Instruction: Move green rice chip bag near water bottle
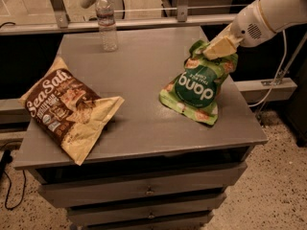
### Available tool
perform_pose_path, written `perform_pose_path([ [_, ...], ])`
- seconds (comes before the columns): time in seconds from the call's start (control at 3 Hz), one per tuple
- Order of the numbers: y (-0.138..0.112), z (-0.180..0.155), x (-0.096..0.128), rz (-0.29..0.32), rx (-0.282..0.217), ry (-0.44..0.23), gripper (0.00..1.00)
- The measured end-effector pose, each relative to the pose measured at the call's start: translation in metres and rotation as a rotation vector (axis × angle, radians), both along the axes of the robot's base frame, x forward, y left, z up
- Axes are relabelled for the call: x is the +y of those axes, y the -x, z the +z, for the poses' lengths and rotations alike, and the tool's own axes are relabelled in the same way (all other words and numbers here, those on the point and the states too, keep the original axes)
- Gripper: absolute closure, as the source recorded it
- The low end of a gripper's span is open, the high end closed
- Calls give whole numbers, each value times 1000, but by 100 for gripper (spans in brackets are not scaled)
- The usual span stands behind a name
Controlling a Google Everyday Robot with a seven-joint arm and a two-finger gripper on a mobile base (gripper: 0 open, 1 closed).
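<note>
The green rice chip bag (197,86) hangs tilted at the right side of the grey cabinet top (139,75). Its upper end is lifted and its lower end still rests on the surface. My gripper (218,47) comes in from the upper right and is shut on the bag's top edge. The water bottle (107,21) stands upright at the far left back of the top, well away from the bag.
A large brown-and-cream "Sea Salt" bag (67,108) lies at the front left, overhanging the edge. A metal rail (144,22) runs behind the cabinet. Drawers (144,190) sit below the top. A cable (276,75) hangs at the right.
</note>
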State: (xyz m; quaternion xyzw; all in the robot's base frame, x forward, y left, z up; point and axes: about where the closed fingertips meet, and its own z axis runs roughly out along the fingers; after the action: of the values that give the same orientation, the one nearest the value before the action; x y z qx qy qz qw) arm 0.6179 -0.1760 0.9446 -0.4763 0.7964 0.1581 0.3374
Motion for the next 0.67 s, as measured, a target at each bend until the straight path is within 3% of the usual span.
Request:
perform_pose_path([
  [0.67, 2, -2, 4, -11, -23, -28, 100],
])
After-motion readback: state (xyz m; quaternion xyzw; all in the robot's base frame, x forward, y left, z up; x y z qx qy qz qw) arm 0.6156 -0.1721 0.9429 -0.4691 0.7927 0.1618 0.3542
